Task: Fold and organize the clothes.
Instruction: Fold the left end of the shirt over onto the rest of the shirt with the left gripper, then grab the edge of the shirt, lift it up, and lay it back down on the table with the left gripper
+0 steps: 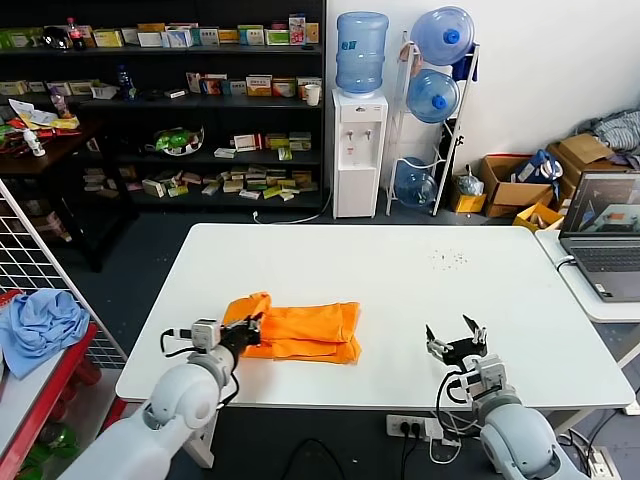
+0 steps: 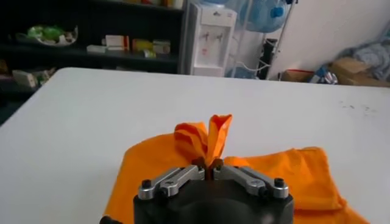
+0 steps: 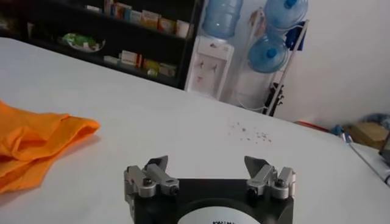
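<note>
On the white table, the orange T-shirt lies partly folded near the front edge. The left gripper pinches the shirt's bunched left end, fingers closed tight. The right gripper waits right of the shirt, fingers spread wide, holding nothing

Left arm reaching in from the near left edge, left gripper low over the table, jaws pinched together on a raised ridge of the orange T-shirt. Right arm bent at the near right, right gripper hovering just above the table, its 2 fingers spread wide, holding nothing.
</note>
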Motion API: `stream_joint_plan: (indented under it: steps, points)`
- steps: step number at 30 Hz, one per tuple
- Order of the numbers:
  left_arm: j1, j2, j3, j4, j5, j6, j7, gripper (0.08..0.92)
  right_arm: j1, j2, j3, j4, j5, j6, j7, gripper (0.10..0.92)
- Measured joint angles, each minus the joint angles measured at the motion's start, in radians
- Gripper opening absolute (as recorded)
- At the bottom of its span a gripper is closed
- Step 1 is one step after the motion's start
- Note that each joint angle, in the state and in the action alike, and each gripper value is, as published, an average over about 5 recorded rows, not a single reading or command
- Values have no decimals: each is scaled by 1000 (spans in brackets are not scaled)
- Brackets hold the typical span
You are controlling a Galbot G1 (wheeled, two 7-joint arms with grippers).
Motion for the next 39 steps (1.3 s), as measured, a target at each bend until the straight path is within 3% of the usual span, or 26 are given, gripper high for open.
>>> stream_joint_plan:
  steps: [16, 22, 30, 34, 39]
  points:
    - [-116, -237, 144, 107, -20, -17, -88, 147, 45, 32, -26, -60, -16, 7, 1, 823]
    - [-130, -287, 162, 145, -30, -47, -93, 299, 66, 37, -41, -82, -20, 8, 1, 823]
    - [-115, -301, 157, 128, -45, -102, -77, 532, 87, 39, -55, -98, -22, 2, 3, 823]
    - [-97, -269, 135, 95, -42, -128, -57, 645, 87, 37, -54, -99, -25, 4, 0, 823]
    - [-69, -176, 96, 64, -16, -141, 0, 782, 84, 32, -52, -110, -44, 22, -23, 823]
